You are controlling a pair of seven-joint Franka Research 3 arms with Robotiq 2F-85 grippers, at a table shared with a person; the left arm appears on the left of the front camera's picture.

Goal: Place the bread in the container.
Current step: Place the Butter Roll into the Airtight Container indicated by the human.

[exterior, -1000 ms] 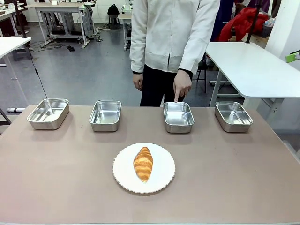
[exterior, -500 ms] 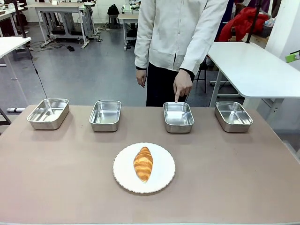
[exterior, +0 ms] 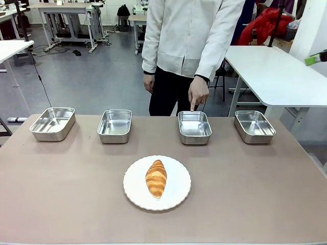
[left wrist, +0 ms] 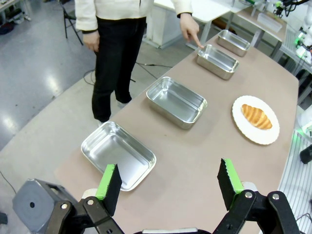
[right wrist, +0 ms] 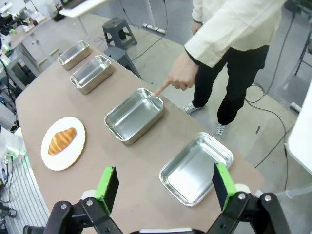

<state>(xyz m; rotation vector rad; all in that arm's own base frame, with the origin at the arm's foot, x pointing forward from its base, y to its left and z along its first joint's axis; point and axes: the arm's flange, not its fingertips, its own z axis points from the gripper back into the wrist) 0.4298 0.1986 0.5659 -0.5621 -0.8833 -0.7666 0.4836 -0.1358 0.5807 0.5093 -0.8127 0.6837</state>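
The croissant (exterior: 156, 178) sits in the lower middle of the front view, lying lengthways on a round white plate (exterior: 176, 196) with a scalloped edge. It's golden-brown with a ridged, glossy crust and tapers at both ends.

Higher in the frame, four shiny steel trays run in a row across the matte brown desk (exterior: 76, 194). All are rectangular with rounded corners and rolled rims, and all are bare inside: the far-left tray (exterior: 52, 132), the second tray (exterior: 114, 137), the third tray (exterior: 194, 140) and the far-right tray (exterior: 254, 137). The croissant is well apart from every one of them.

A person (exterior: 186, 35) in a pale jacket and dark trousers stands behind the desk at top centre. The top edge cuts them off at the shoulders, and the desk's far edge hides their lower legs. One forefinger (exterior: 192, 107) points down at the far rim of the third tray. Whether it touches the rim or hangs just above it, I can't make out.

In the left wrist view the left hand (left wrist: 168, 170) is spread wide with nothing between its green pads. Its body is cut off at the bottom edge, and one finger covers a corner of the nearest tray.

In the right wrist view the right hand (right wrist: 165, 168) is spread just as wide and holds nothing. One finger overlaps the edge of the nearest tray.
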